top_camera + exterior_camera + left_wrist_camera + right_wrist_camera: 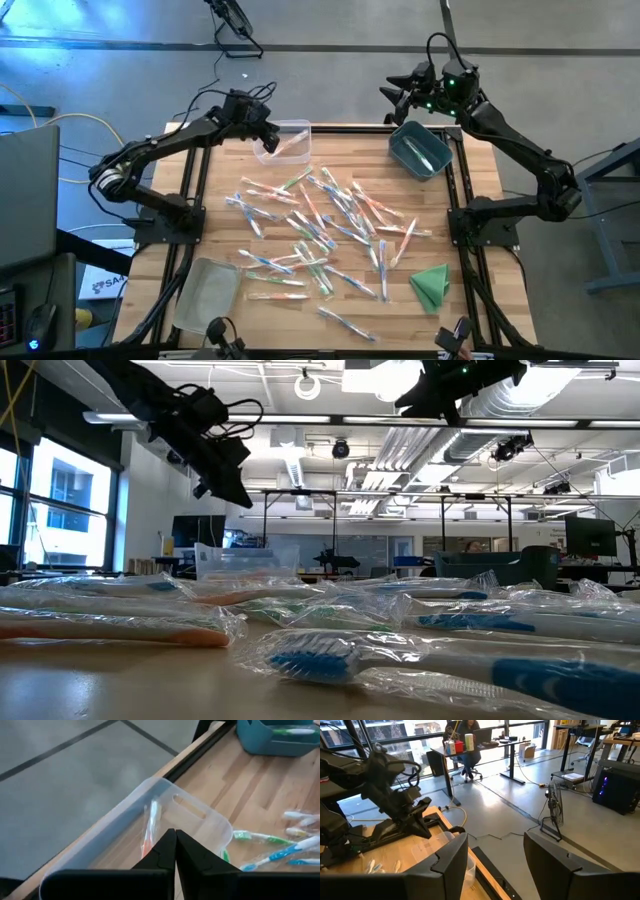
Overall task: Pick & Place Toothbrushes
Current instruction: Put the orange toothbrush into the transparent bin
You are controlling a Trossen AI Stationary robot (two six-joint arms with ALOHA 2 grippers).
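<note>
Across the middle of the wooden counter (210,210) lies a loose scatter of toothbrushes (325,225), each sealed in a crinkly clear wrapper, some overlapping, some on their own nearer the front edge. At the back edge, left of centre, stands a clear bin (285,140) with at least one orange-handled brush (148,832) already inside. The left gripper (262,133) hangs just above that bin, its jaws pressed together with nothing between them. Off the back right corner the right gripper (495,857) waits in the air beside a blue bin (420,150), jaws spread and empty. A folded green cloth (430,285) sits near the front right corner, and a pale tray (207,293) near the front left.

These brushes look very light and stiff along the handle, but the film around them is probably slick and will slide on the wood. I would take one across the middle of its handle, choosing a brush that lies alone, since neighbours in the pile may drag along.
</note>
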